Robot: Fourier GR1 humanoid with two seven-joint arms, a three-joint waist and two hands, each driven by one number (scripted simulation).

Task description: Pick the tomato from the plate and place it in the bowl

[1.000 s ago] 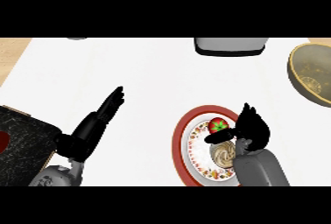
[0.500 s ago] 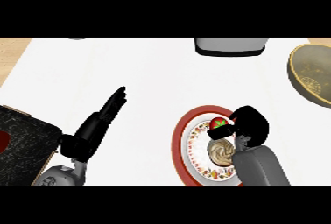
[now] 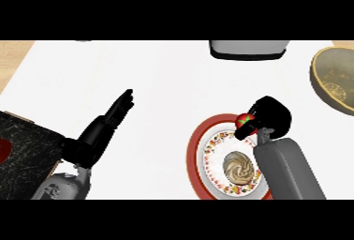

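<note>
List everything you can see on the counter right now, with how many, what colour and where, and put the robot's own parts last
tomato: one, red with a green top, at the plate's upper right edge, inside the curled right hand
plate: one, red rim with a white patterned centre, lower right of the counter
bowl: one, golden-brown, far right edge, partly cut off
grey and black object: one, at the top edge, partly cut off
dark speckled object: one, black with a red spot, lower left edge
counter: one, white
left hand: one, black, fingers straight, left of centre, touching nothing
right hand: one, black, curled round the tomato over the plate
forearms: two, grey, coming in from the lower edge
</note>
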